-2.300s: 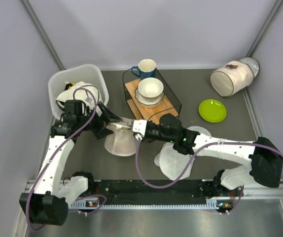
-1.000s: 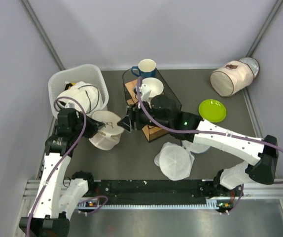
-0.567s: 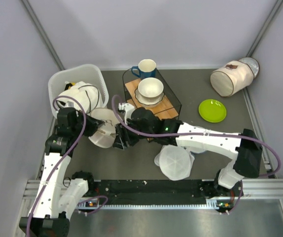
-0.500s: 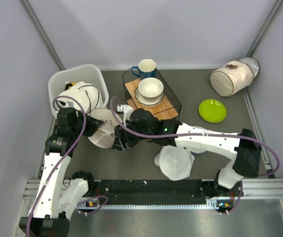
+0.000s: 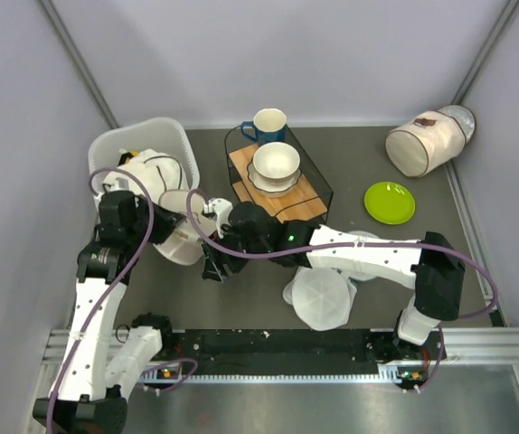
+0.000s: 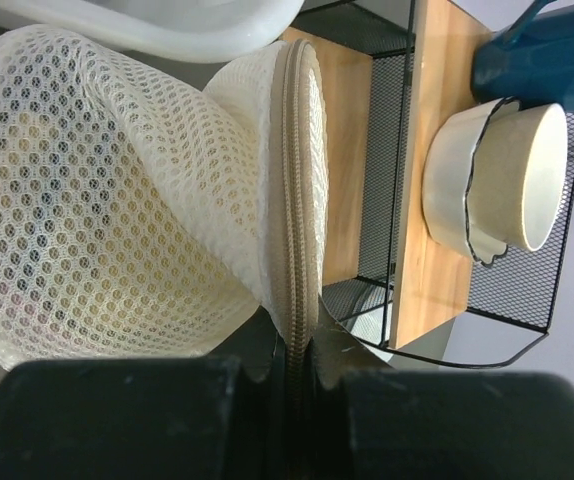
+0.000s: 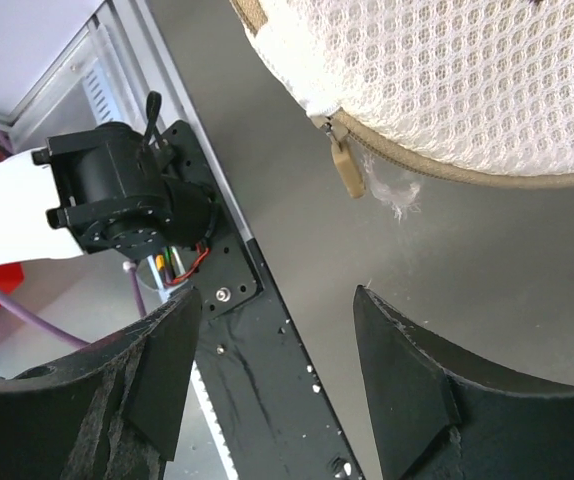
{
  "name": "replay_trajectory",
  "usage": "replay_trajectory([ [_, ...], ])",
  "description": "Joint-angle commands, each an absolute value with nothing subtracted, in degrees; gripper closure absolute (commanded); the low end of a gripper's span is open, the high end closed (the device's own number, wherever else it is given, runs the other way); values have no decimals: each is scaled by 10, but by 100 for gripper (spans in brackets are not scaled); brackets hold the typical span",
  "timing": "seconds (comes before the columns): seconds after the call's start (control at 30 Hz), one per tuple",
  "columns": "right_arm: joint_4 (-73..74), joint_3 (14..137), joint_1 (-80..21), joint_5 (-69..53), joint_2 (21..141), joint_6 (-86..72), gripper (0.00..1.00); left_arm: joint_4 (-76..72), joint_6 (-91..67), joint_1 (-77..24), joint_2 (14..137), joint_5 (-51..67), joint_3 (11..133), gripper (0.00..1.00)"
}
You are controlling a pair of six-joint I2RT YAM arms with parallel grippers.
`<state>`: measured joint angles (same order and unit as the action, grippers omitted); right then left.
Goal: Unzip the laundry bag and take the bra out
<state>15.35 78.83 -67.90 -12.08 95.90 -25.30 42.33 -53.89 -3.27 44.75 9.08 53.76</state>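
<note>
The laundry bag (image 5: 181, 242), a round cream mesh pouch, hangs off the table beside the basket. My left gripper (image 5: 162, 235) is shut on its tan zip rim (image 6: 297, 180), and the jaws pinch that rim edge-on (image 6: 295, 345). My right gripper (image 5: 212, 264) sits just right of and below the bag. Seen from the right wrist, that gripper (image 7: 277, 293) stands open under the bag (image 7: 447, 80). The small tan zip pull (image 7: 347, 172) dangles above the gap, untouched. The bra does not show.
A white basket (image 5: 142, 149) stands behind the bag at the left. A wire rack (image 5: 318, 185) holds a bowl (image 5: 276, 163) and a blue mug (image 5: 268, 124). Translucent discs (image 5: 318, 297), a green plate (image 5: 390, 202) and a white cylinder bag (image 5: 422, 143) lie to the right.
My right gripper swung left and toward the near edge to below the bag, and its jaws opened wider. The left arm drew the bag slightly toward the basket.
</note>
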Motion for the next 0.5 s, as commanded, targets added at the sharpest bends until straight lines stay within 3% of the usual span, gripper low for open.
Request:
replay_trajectory([
  [0.0,119,809,-686,-87,954,-214,37,418,-520,-34,462,102,583,100],
  [0.47,63,791,-685,-82,933,-204,36,556,-503,-34,561,170,702,100],
])
